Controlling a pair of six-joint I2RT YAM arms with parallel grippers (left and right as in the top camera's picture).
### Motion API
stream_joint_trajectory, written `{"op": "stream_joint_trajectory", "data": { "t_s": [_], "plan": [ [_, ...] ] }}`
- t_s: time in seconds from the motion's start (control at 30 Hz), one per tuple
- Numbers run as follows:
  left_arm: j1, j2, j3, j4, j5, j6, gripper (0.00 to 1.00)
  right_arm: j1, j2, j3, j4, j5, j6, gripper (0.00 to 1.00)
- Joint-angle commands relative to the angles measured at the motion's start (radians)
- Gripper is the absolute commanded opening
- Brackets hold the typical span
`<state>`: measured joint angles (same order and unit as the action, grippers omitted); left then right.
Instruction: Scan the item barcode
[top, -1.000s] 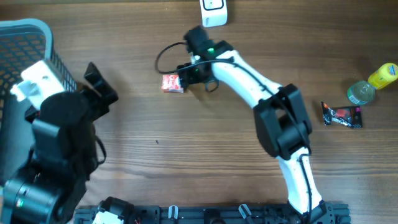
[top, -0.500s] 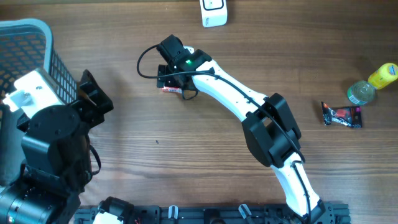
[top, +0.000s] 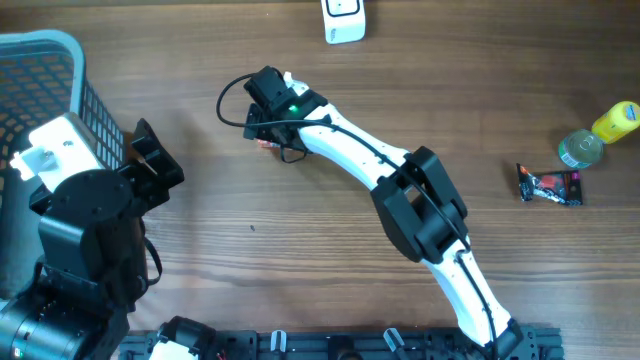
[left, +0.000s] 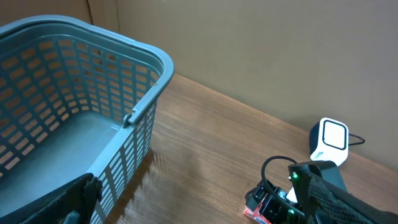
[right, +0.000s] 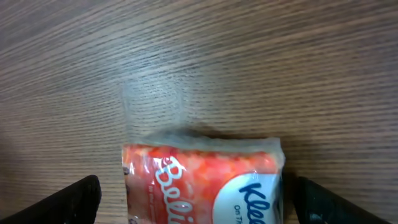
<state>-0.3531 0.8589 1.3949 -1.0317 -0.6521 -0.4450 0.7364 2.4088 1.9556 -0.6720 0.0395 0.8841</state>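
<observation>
Now the right gripper (right: 198, 202) hovers over the red packet (right: 186, 168), jaws wide apart (nothing gripped yet), below-left of the white scanner (top: 343, 20). It looks like pickup stage: next, close squarely and lift.

A mock shop checkout: shopping basket (top: 45, 40), barcode scanner (top: 344, 20) and snack packet (top: 548, 185) on a wooden table (top: 300, 260).

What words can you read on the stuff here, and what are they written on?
"Beli": white curly letters on the red packet, cut off by the picture's edge.
"Klee": blue letters on a white patch of the same packet, also cut off.
Tiny print under that: too small and cut off to read.
On the black wrapper: print too small to read.
On the white scanner and the bottle: nothing readable.
</observation>
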Motion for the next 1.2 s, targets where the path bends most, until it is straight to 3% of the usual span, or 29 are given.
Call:
{"op": "stream_joint_trajectory", "data": {
  "t_s": [0.0,0.1,0.17,0.33,0.4,0.43,0.5,0.53,0.63,0.73,0.83,0.97,1.17],
  "plan": [
    [0.004,-0.002,-0.002,0.002,0.012,0.019,1.0,0.002,0.073,0.0,-0.02,0.013,-0.06,0.92],
    [0.004,-0.002,-0.002,0.002,0.013,0.019,1.0,-0.003,0.073,0.0,-0.045,0.048,-0.134,0.8],
    [0.004,-0.002,-0.002,0.002,0.013,0.019,1.0,-0.003,0.073,0.0,-0.063,0.077,-0.168,0.8],
    [0.004,-0.002,-0.002,0.002,0.024,0.019,1.0,-0.01,0.073,0.0,-0.105,0.125,-0.304,0.81],
    [0.004,-0.002,-0.002,0.002,0.028,0.019,1.0,-0.014,0.073,0.0,-0.115,0.126,-0.365,0.92],
    [0.004,-0.002,-0.002,0.002,0.027,0.019,1.0,-0.014,0.073,0.0,-0.119,0.126,-0.377,0.93],
    [0.004,-0.002,-0.002,0.002,0.027,0.019,1.0,-0.015,0.073,0.0,-0.124,0.126,-0.383,0.76],
    [0.004,-0.002,-0.002,0.002,0.027,0.019,1.0,-0.015,0.073,0.0,-0.123,0.125,-0.382,0.62],
    [0.004,-0.002,-0.002,0.002,0.028,0.019,1.0,-0.015,0.073,0.0,-0.122,0.125,-0.37,0.6],
    [0.004,-0.002,-0.002,0.0,0.042,0.019,1.0,-0.016,0.073,0.0,-0.136,0.113,-0.359,0.64],
    [0.004,-0.002,-0.002,-0.012,0.042,0.019,1.0,-0.02,0.072,0.002,-0.174,0.006,-0.357,0.67],
    [0.004,0.01,-0.002,-0.021,0.088,0.018,1.0,-0.046,0.058,0.002,-0.227,-0.216,-0.327,0.53],
    [0.004,0.08,-0.002,-0.04,0.106,0.018,1.0,-0.117,0.037,0.002,-0.346,-0.542,-0.328,0.52]
  ]
}}
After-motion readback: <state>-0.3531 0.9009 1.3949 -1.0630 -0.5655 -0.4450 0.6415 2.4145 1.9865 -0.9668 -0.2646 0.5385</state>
